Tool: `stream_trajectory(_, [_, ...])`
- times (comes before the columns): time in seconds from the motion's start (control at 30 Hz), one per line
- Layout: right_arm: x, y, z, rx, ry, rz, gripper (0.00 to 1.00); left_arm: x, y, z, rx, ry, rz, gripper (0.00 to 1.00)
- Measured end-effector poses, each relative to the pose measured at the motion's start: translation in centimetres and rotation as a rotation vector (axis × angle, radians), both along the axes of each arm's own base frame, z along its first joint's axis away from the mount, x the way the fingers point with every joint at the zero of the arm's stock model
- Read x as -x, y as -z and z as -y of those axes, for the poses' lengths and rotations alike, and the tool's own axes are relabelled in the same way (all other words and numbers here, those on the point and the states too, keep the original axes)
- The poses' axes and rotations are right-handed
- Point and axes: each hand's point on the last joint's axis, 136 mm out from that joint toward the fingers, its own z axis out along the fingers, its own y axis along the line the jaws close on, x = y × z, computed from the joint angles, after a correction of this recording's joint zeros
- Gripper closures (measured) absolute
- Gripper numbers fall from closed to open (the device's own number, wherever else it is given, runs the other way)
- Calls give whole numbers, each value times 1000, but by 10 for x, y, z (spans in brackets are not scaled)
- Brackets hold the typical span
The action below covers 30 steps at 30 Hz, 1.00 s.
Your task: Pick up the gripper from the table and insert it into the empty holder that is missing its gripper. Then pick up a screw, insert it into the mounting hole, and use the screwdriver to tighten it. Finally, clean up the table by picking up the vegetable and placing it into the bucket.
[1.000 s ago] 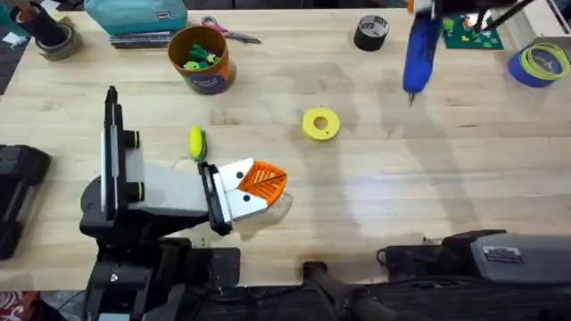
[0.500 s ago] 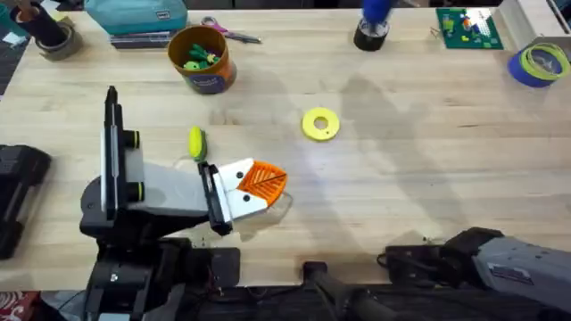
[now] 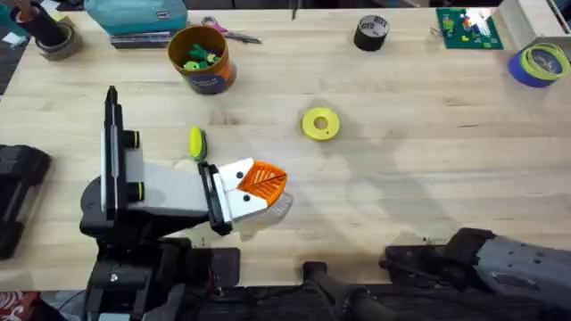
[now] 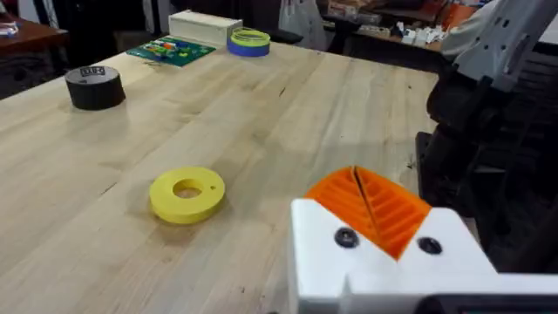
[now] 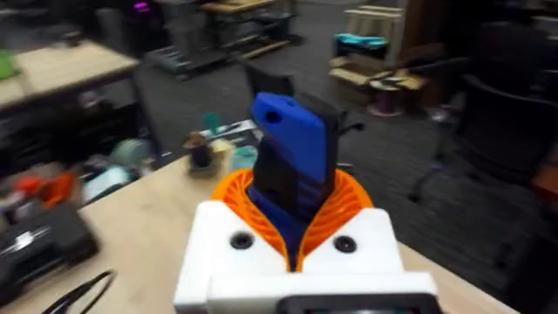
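The blue screwdriver (image 5: 292,161) stands upright between the orange pads of my right gripper (image 5: 295,218), which is shut on it, with the room's floor behind. My left gripper (image 3: 266,182) lies low over the near-left table, its white mounts carrying two orange fingers pressed together with nothing between them; the left wrist view shows the left gripper (image 4: 366,205) closely. The yellow-green vegetable (image 3: 195,143) lies just behind my left arm's wrist. The orange bucket (image 3: 202,58) with a dark band stands at the far left, toy pieces inside. The gripper piece is fitted in the left gripper's holder, and screws are in view in the white mounts.
A flat yellow disc (image 3: 320,124) lies mid-table. A black tape roll (image 3: 371,32), a green board (image 3: 468,27) and a blue tape roll (image 3: 539,64) sit along the far right. Scissors (image 3: 230,34) and a teal case (image 3: 134,13) are far left. The right arm's base (image 3: 500,259) is at the near right.
The blue screwdriver hung over the far right table, then rose toward the far edge and left the overhead view. The left arm has not moved.
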Motion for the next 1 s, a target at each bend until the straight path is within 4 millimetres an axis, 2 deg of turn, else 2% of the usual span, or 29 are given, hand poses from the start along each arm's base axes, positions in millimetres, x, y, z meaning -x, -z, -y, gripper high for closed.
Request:
stream_trajectory(0.13, [17,-2,-19,-5,-121,4,977,0,0,0,0,0,0,992])
stream_trajectory(0.27, [35,-13,-33,-32,-271,45,978,0,0,0,0,0,0,992])
stream_trajectory(0.53, [78,-39,-46,-77,-585,178,978,0,0,0,0,0,0,992])
stream_trajectory(0.77, [111,-28,-56,-74,-807,209,978,0,0,0,0,0,0,992])
stream_trajectory(1.0, [122,-12,-60,-96,-907,219,978,0,0,0,0,0,0,992])
